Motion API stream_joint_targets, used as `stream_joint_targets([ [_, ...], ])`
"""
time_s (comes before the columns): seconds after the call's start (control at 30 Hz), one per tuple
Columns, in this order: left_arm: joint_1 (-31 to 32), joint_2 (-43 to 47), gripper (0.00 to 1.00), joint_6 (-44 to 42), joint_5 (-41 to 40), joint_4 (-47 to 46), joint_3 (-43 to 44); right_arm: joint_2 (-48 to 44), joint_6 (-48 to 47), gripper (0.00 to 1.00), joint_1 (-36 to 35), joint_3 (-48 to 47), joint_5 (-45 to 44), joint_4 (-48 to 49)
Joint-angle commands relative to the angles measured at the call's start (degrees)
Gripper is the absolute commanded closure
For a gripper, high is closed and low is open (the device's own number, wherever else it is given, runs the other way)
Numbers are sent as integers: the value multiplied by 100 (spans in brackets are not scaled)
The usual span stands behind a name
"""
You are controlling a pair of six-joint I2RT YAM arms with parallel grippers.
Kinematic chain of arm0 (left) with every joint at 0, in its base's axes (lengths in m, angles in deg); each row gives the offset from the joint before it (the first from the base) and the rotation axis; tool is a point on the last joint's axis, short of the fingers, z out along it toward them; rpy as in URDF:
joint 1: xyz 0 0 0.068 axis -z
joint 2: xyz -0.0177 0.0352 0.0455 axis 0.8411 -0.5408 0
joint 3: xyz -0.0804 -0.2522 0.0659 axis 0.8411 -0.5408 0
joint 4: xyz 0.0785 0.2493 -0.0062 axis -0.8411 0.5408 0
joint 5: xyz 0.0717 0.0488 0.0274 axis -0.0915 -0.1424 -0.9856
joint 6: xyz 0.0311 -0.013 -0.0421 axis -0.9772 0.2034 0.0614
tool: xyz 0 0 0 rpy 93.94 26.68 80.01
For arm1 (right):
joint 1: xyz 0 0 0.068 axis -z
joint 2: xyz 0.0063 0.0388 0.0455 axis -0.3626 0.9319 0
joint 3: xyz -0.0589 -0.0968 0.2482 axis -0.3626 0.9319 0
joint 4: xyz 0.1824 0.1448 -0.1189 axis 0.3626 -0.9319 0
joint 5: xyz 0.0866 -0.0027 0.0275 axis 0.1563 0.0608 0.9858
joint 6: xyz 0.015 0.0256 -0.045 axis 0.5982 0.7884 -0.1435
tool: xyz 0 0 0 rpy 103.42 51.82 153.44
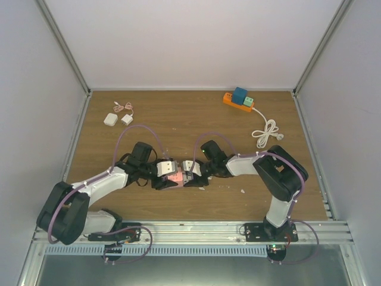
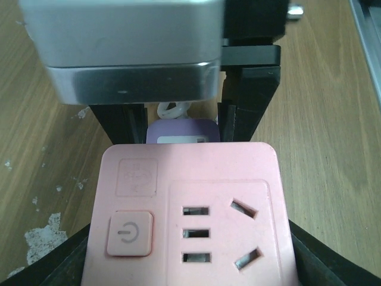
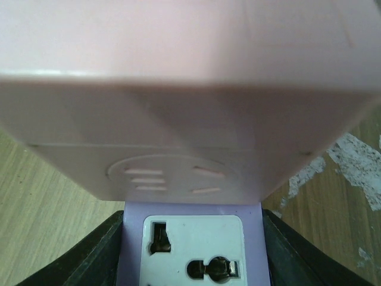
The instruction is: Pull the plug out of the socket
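Note:
A pink socket cube (image 1: pixel 175 176) with a power button sits low over the table's middle, between both arms. My left gripper (image 1: pixel 169 177) is shut on it; in the left wrist view its black fingers (image 2: pixel 59 265) press both sides of the socket (image 2: pixel 187 208). A purple plug adapter (image 2: pixel 181 128) sticks out of the socket's far face, seated against it. My right gripper (image 1: pixel 189 174) is shut on that plug. The right wrist view has the plug (image 3: pixel 193 244) between my fingers (image 3: pixel 89 262), its white face up, with the socket (image 3: pixel 190 89) just beyond.
An orange power strip (image 1: pixel 239 100) carrying a blue and a green block lies at the back right, its white cable coiled (image 1: pixel 266 132) nearby. Two white chargers (image 1: pixel 111 120) and a small cable (image 1: pixel 123 107) lie at the back left. Grey walls enclose the table.

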State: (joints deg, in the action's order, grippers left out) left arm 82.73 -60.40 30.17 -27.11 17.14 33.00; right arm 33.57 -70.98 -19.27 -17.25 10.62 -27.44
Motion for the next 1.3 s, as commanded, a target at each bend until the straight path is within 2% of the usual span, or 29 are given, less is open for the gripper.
stream_joint_targets([
  [0.0,184,591,53,-243,-140,-558,-350,148,-44,85,-15,-40,-181,-5],
  [0.23,232,792,56,-228,-456,-702,-480,209,-7,89,-16,-102,-241,-52],
  [0.57,-188,563,58,212,393,-163,24,188,-41,91,-16,-62,-340,-5],
  [0.77,-495,493,60,195,724,-32,112,183,-45,91,-14,-63,-342,-13],
  [1.0,-430,893,60,-286,467,-188,-239,190,-24,91,-12,-71,-342,-5],
  [1.27,-452,1001,60,-505,165,222,-112,188,-33,91,-16,-104,-351,-56],
])
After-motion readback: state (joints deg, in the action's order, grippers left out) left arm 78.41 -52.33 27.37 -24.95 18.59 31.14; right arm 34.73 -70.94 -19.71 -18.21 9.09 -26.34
